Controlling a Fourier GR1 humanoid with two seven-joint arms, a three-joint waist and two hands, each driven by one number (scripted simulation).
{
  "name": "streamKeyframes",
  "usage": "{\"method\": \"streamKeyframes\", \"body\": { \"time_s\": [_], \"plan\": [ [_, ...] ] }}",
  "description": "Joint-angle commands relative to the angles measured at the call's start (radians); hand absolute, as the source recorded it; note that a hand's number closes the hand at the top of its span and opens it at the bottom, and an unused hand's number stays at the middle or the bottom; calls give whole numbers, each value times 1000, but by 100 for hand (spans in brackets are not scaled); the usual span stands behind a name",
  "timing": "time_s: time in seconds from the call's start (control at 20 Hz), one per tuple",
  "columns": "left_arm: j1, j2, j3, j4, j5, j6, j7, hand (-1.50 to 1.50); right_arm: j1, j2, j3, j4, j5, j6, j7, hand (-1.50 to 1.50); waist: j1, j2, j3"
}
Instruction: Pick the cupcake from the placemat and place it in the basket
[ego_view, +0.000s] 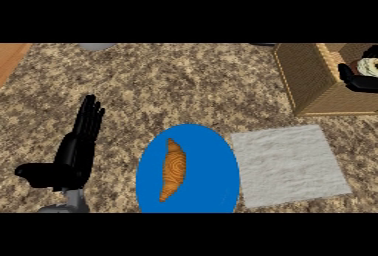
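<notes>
Right hand (360, 80): curled round cupcake (368, 65), inside wicker basket (310, 82). Left hand (77, 145): fingers straight, empty. Grey placemat (288, 164); croissant (173, 170) on blue plate (210, 170).

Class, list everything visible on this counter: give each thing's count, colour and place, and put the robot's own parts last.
Counter: one, speckled brown, fills the view.
Plate: one, blue, lower centre.
Croissant: one, golden brown, on the plate.
Placemat: one, grey, right of the plate, nothing on it.
Basket: one, tan wicker, upper right.
Cupcake: one, pale, inside the basket at the right edge.
Left robot hand: one, black, left side, fingers straight, resting.
Right robot hand: one, black, in the basket, curled round the cupcake.
</notes>
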Motion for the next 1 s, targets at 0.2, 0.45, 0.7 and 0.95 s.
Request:
{"method": "streamKeyframes", "body": {
  "time_s": [0.2, 0.45, 0.7, 0.95],
  "plan": [
    [-12, 2, -4, -42, 4, -2, 22, 0, 24, -55, -8, 176, 33, -5, -26, -150, 2, 26, 29],
    [-47, -9, -10, 25, -17, 6, 4, 0, -35, -8, -26, 214, 9, -62, -45, -150, -1, 28, 28],
    [-34, -27, -20, 20, -29, 26, 3, 0, -67, -60, -106, 223, -87, -22, -129, -150, -14, 22, 28],
    [15, -4, -18, -46, -12, -2, 14, 0, -133, -87, -149, 285, -96, -153, -181, -150, 5, 24, 28]
  ]
}}
